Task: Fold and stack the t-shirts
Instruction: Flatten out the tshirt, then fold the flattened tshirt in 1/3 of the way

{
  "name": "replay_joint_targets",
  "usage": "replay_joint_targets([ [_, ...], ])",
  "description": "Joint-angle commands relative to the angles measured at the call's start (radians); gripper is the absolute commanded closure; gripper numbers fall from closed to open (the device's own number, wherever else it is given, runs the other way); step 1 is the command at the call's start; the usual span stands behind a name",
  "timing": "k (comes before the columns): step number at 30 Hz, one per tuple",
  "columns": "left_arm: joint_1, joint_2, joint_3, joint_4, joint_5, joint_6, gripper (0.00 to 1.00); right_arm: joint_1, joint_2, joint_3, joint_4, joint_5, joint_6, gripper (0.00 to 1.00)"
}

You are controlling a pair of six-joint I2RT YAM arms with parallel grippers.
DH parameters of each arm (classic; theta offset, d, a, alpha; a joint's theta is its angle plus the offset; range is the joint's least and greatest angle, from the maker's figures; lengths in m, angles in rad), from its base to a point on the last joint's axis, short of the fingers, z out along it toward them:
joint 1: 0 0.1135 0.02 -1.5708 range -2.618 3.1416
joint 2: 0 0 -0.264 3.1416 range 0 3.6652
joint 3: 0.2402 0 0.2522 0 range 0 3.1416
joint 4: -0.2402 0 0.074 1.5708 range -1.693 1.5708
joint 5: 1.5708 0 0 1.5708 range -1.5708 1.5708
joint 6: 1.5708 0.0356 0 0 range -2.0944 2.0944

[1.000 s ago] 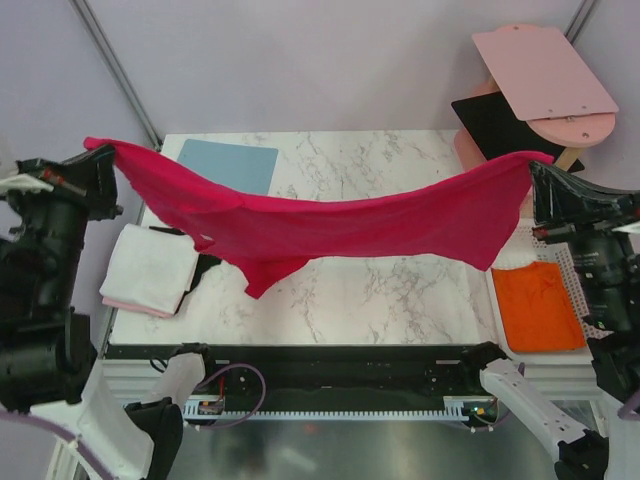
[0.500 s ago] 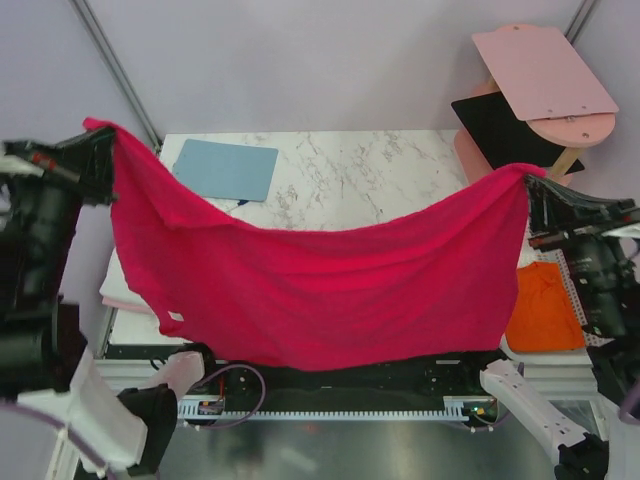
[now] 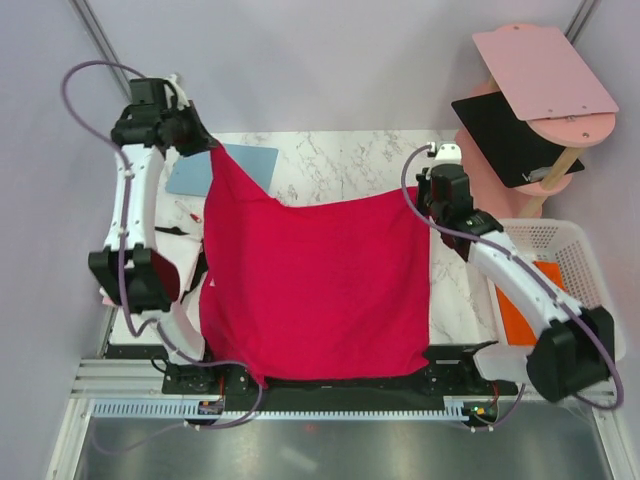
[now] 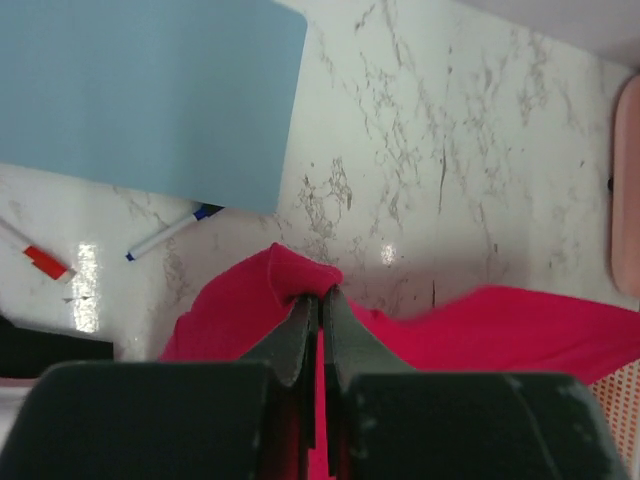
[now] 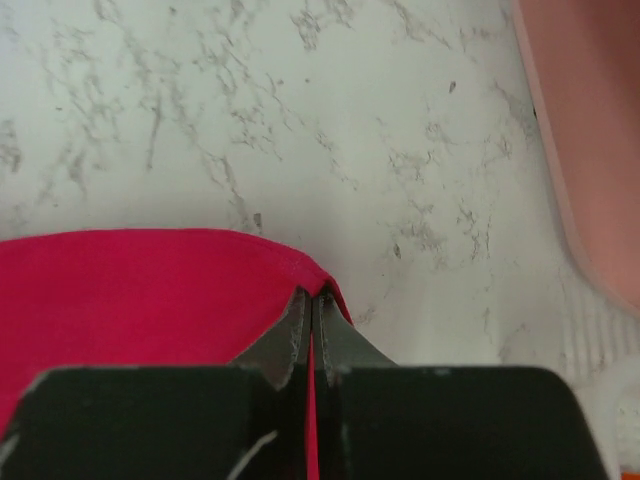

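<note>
At the near edge of the counter (image 3: 450,290) the hem of the crimson red t-shirt (image 3: 315,290) reaches the edge and covers most of its middle stretch. From there the cloth spreads back over the centre of the counter as one broad sheet, with a few soft creases. Off the right edge, in the white basket (image 3: 590,262), I can see the orange t-shirt (image 3: 512,318), partly hidden behind my right arm. Further back, my right tool (image 3: 432,197) is pressed together on the red shirt's right far corner, near the right edge; on the right wrist camera the fingers meet with a thin fold of red pinched between them, well above the marble. My left tool (image 3: 207,146) pinches the other far corner, close to the far left corner of the counter, and the left wrist camera shows the cloth bunched into a small peak at the closed tips. The shirt's far edge sags between the two holds. Under the left tool lies the light-blue board (image 3: 188,176), with a blue-capped pen (image 4: 170,232) and a red-capped marker (image 4: 35,258) beside its near side. Beyond the far right corner stand the black panel (image 3: 500,125) and the pink panel (image 3: 545,70).
</note>
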Motion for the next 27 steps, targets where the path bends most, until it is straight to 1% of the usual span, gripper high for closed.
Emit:
replay_joint_targets([
  [1,-0.069,0.138,0.067,0.064,-0.026,-0.009,0.98,-0.085,0.153,0.066,0.205,0.095,0.042,1.00],
  [2,-0.071,0.170,0.106,0.063,-0.031,-0.006,0.98,-0.105,0.236,0.107,0.205,0.085,0.065,1.00],
  [3,-0.071,0.196,0.122,0.064,-0.047,-0.013,0.98,-0.124,0.271,0.125,0.205,0.083,0.073,1.00],
  [4,-0.101,0.244,0.137,0.063,-0.058,-0.010,0.98,-0.161,0.334,0.145,0.205,0.084,0.085,1.00],
  [6,-0.111,0.279,0.168,0.064,-0.075,-0.009,0.98,-0.193,0.376,0.198,0.205,0.063,0.108,1.00],
  [7,-0.112,0.304,0.179,0.061,-0.078,-0.006,0.98,-0.216,0.393,0.213,0.234,0.052,0.109,1.00],
  [11,-0.115,0.365,0.229,0.064,-0.083,-0.006,0.98,-0.241,0.512,0.340,0.222,0.038,0.081,1.00],
  [16,-0.117,0.436,0.315,0.067,-0.025,-0.035,0.98,-0.265,0.623,0.432,0.216,0.006,0.081,1.00],
  [17,-0.117,0.447,0.346,0.069,-0.014,-0.039,0.98,-0.268,0.635,0.461,0.216,-0.003,0.081,1.00],
  [19,-0.117,0.451,0.360,0.069,0.008,-0.049,0.98,-0.270,0.648,0.477,0.181,-0.029,0.076,1.00],
  [22,-0.117,0.392,0.311,0.066,0.027,-0.052,0.98,-0.270,0.613,0.459,0.164,-0.052,0.072,1.00],
  [25,-0.118,0.297,0.159,0.069,0.034,-0.055,0.98,-0.270,0.560,0.410,0.141,-0.054,0.082,1.00],
  [27,-0.118,0.226,0.098,0.070,0.035,-0.055,0.98,-0.268,0.539,0.379,0.102,-0.064,0.090,1.00],
])
